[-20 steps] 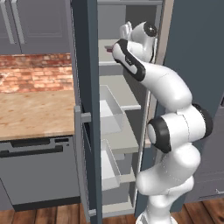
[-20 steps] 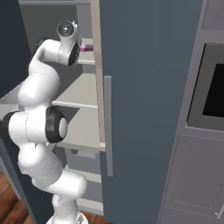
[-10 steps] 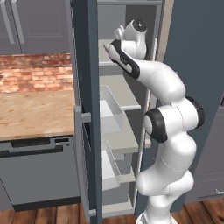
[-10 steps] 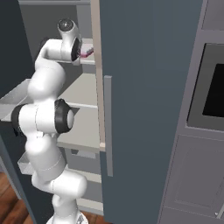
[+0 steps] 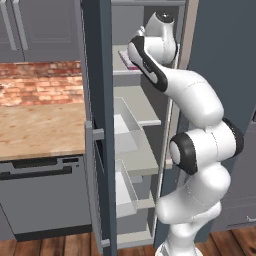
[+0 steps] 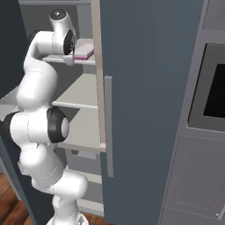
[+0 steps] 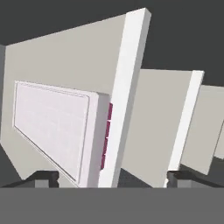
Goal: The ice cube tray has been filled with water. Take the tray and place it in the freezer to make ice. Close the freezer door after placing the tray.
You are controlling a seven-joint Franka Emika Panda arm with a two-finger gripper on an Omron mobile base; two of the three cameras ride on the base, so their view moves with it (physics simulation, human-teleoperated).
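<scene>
The ice cube tray [image 7: 52, 127] lies flat on the freezer's upper white shelf [image 7: 127, 87], its pale top facing the hand camera and its magenta edge at the shelf's front lip. The same tray [image 6: 83, 52] shows on that shelf beside my white hand, and its pink edge [image 5: 129, 64] peeks out behind the arm. My gripper [image 7: 113, 177] is open, the tray lying off toward the left fingertip, touching nothing. The freezer door [image 5: 96, 115] stands swung open to the left of the arm.
Clear drawers [image 5: 125, 131] and lower shelves [image 6: 81, 92] sit below the tray's shelf. The neighbouring door [image 6: 149, 88] is closed, with its handle [image 6: 108, 127] close to my arm. A wooden counter [image 5: 40, 127] lies left of the open door, and a wall oven [image 6: 213, 88] is at the right.
My gripper went from shut on the tray to open, letting the tray go on the upper shelf. The wrist has lifted slightly.
</scene>
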